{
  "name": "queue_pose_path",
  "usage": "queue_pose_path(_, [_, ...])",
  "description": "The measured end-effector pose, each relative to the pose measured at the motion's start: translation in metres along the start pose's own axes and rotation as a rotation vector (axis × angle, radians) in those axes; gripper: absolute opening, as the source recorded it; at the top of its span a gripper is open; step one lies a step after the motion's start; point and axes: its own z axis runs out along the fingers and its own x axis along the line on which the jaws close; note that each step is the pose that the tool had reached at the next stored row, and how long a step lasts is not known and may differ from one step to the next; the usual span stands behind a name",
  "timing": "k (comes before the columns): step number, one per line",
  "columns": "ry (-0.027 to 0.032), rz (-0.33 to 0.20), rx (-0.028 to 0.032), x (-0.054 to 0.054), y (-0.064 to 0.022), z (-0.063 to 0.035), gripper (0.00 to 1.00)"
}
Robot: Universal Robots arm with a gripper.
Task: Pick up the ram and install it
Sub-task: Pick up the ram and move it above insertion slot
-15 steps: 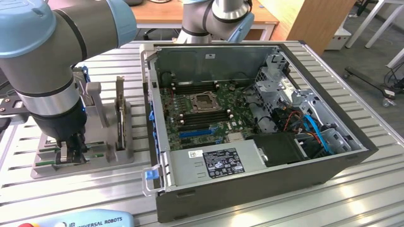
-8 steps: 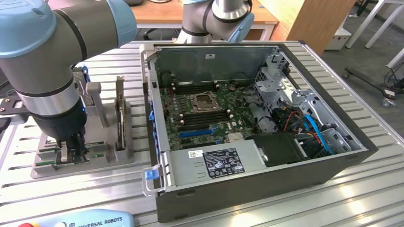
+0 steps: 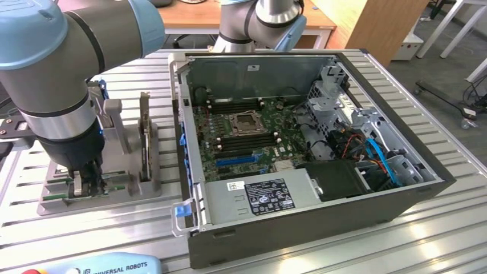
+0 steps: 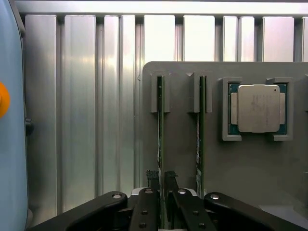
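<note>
Two green ram sticks stand on edge in slots of a grey holder [image 4: 183, 144]. My gripper [image 4: 161, 179] straddles one ram [image 4: 160, 125], its black fingertips [image 4: 153, 177] pressed close against both faces of it near the middle. The ram still sits in its slot. The other stick [image 4: 201, 130] stands one slot over. In the exterior view the gripper [image 3: 85, 185] is down on the holder [image 3: 114, 197] at the exterior view's left, beside the open computer case [image 3: 304, 142]. The motherboard's memory slots [image 3: 228, 105] lie bare inside the case.
A silver processor [image 4: 258, 108] rests in a pocket of the holder beyond the second stick. A dark upright card [image 3: 145, 142] stands in the holder near the case wall. A teach pendant [image 3: 99, 265] lies at the table's front edge. The table top is ribbed aluminium.
</note>
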Motion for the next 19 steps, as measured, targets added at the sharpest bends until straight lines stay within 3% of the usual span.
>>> queue_pose_path(8, [0.0001, 0.0, 0.0, 0.0, 0.0, 0.0, 0.18])
queue_pose_path(9, [0.0, 0.0, 0.0001, 0.0, 0.0, 0.0, 0.11])
queue_pose_path(19, [0.0, 0.0, 0.0, 0.0, 0.0, 0.0, 0.11])
